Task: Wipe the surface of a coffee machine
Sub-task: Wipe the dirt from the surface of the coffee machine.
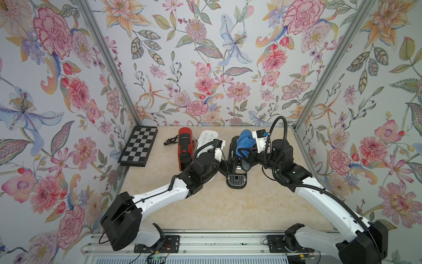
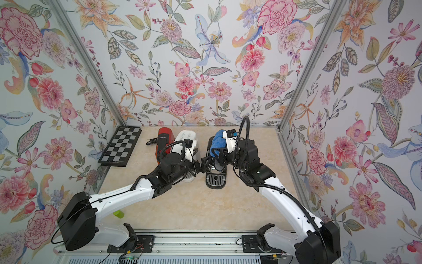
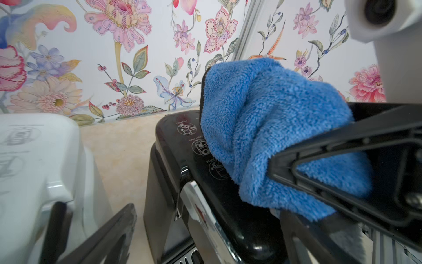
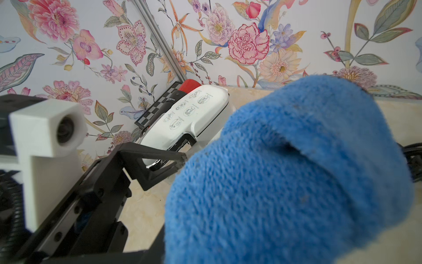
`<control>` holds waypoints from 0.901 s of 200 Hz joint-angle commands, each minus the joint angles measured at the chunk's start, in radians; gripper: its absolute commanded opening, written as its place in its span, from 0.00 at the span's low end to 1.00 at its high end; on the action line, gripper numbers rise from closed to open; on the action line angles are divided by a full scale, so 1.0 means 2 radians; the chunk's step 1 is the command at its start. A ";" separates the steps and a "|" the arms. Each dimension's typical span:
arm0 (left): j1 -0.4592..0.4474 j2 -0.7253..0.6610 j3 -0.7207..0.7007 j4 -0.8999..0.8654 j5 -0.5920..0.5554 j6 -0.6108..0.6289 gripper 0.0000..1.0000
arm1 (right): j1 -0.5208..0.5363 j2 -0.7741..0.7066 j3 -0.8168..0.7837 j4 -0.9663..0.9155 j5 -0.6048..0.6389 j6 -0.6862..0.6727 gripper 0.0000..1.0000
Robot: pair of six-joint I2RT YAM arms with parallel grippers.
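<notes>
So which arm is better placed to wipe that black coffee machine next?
Right: the right gripper is clamped on the blue cloth, which rests on the black coffee machine's lid. The left gripper is open, with no cloth.

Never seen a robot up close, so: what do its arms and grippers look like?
The left arm and right arm have white shells, black joints and bulky black bases. A ribbed black hose loops along the right arm; a thin cable runs along the left. The left gripper and right gripper have black, open triangular fingers and a white box camera.
</notes>
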 commanded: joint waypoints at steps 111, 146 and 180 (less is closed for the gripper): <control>-0.002 -0.022 -0.056 0.032 -0.030 -0.005 0.99 | -0.027 0.229 0.175 -0.018 0.075 -0.032 0.35; -0.003 -0.029 -0.062 0.023 -0.032 -0.008 0.99 | -0.066 0.278 0.223 -0.019 0.008 -0.013 0.35; -0.003 -0.045 -0.074 0.024 -0.046 -0.007 0.99 | -0.103 0.308 0.254 -0.023 -0.070 -0.004 0.35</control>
